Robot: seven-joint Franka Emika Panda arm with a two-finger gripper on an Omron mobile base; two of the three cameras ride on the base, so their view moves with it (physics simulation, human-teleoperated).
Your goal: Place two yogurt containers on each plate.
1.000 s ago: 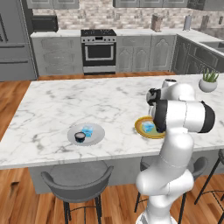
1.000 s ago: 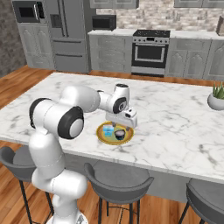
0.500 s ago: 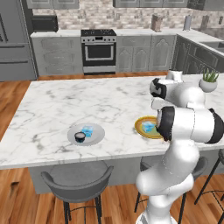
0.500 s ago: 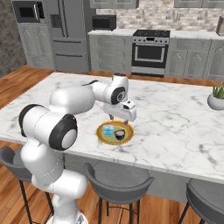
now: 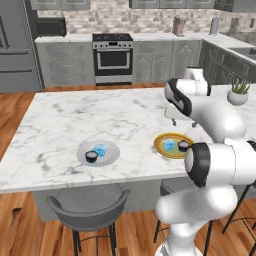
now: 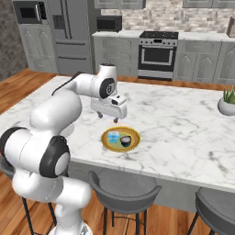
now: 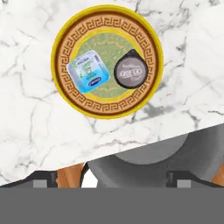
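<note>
The golden yellow plate [image 5: 172, 135] [image 6: 106, 138] [image 7: 105, 111] lies near the counter's front edge and carries two yogurt containers: a light blue cup [image 5: 169, 145] [image 6: 114, 136] [image 7: 87, 71] and a dark round cup [image 5: 183, 146] [image 6: 125, 140] [image 7: 130, 72]. To its left, the light grey plate [image 5: 112, 156] holds another dark cup [image 5: 91, 156] and another light blue cup [image 5: 100, 149]. My gripper [image 5: 182, 121] [image 6: 108, 118] [image 7: 111, 178] hangs open and empty above the counter, high over the front side of the yellow plate and well clear of its cups.
A white potted plant [image 5: 238, 93] [image 6: 228, 103] stands at the counter's right end. Grey stools [image 5: 87, 205] [image 6: 124, 188] [image 7: 153, 157] sit under the front edge. The marble around both plates is bare.
My gripper has risen from low over the yellow plate and drawn back toward the counter's front edge, and the arm has swung upward. Both cups stay on that plate.
</note>
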